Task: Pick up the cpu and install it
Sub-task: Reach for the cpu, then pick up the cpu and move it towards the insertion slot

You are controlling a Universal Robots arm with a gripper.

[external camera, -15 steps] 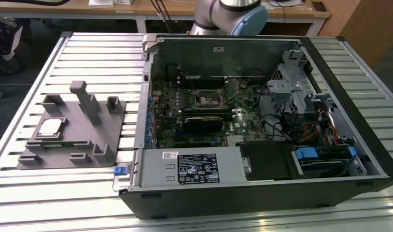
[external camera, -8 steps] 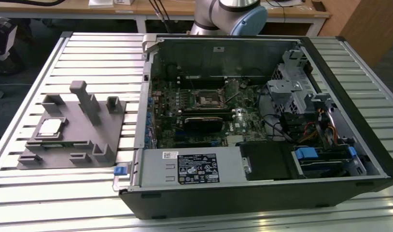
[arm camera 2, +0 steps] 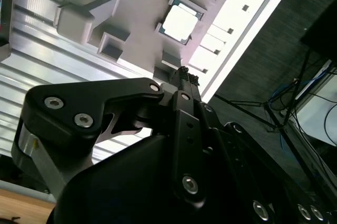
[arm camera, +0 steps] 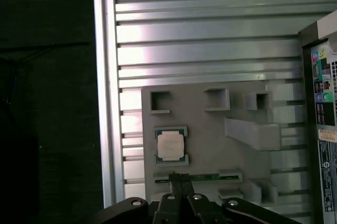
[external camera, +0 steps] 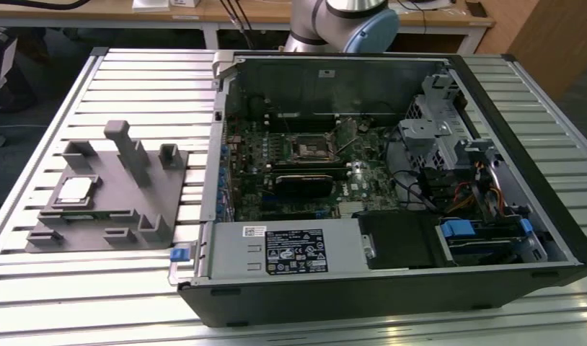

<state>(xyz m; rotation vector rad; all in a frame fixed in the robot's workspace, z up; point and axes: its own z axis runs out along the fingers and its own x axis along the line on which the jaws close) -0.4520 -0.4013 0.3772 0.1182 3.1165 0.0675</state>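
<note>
The cpu (external camera: pixel 74 191) is a small pale silver square lying flat in a framed recess of the grey fixture (external camera: pixel 130 209), at the exterior view's left. Both wrist views look down on it from well above: cpu (arm camera: pixel 170 145) and cpu (arm camera 2: pixel 180 22). My gripper (arm camera: pixel 179 177) hangs high over the fixture's edge beside the cpu, and its black fingers (arm camera 2: pixel 184 74) meet in a narrow tip, shut with nothing between them. The black square socket (external camera: pixel 311 148) sits on the motherboard inside the open computer case (external camera: pixel 390 281).
A long green memory stick (arm camera: pixel 202 177) lies in a slot of the fixture beside the cpu. Grey posts (external camera: pixel 130 155) stand upright on the fixture. The ribbed metal table (external camera: pixel 130 79) carries fixture and case. The arm's base (external camera: pixel 342 21) stands behind the case.
</note>
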